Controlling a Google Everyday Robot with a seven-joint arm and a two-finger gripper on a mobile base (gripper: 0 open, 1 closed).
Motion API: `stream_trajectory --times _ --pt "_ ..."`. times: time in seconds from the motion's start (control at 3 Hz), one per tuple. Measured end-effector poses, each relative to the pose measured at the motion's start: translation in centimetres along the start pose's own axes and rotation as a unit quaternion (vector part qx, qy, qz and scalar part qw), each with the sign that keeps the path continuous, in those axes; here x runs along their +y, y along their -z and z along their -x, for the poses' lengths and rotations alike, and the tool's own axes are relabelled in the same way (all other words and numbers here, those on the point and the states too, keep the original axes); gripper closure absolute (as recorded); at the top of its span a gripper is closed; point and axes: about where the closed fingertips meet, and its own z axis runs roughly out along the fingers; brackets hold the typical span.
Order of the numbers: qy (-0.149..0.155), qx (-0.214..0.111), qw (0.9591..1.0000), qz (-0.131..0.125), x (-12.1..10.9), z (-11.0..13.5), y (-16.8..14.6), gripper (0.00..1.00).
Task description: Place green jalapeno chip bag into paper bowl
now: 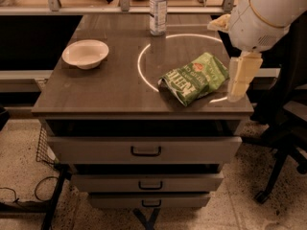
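Hovering my cream claw (239, 76) just beside the crinkled green chip bag (194, 76), with it spread wide, I judged grasping came next, then carrying to the round cream paper bowl (85, 53).

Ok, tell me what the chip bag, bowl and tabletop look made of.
Chip bag: thin glossy plastic film, judging by crinkles and sheen. Bowl: matte cream paper or pulp, probably; no shine. Tabletop: smooth brown laminate or wood-look finish, faintly reflective. Gripper, beside the bag at the table's right edge: cream plastic, seemingly.
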Motion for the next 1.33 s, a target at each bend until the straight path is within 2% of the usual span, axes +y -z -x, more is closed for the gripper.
stream_trajectory --times 0.33,0.67,1.0,1.33 --pt "0.048 -0.006 0.9986 0.021 -1.6 1.1 -2.5 0.00" --pt "0.078 0.013 0.9953 0.056 -2.5 1.6 -5.1 0.00" --pt "0.094 0.041 0.9910 0.086 -3.3 1.5 -7.6 0.00" --pt "0.097 0.067 0.9870 0.110 -3.6 0.7 -10.1 0.00"
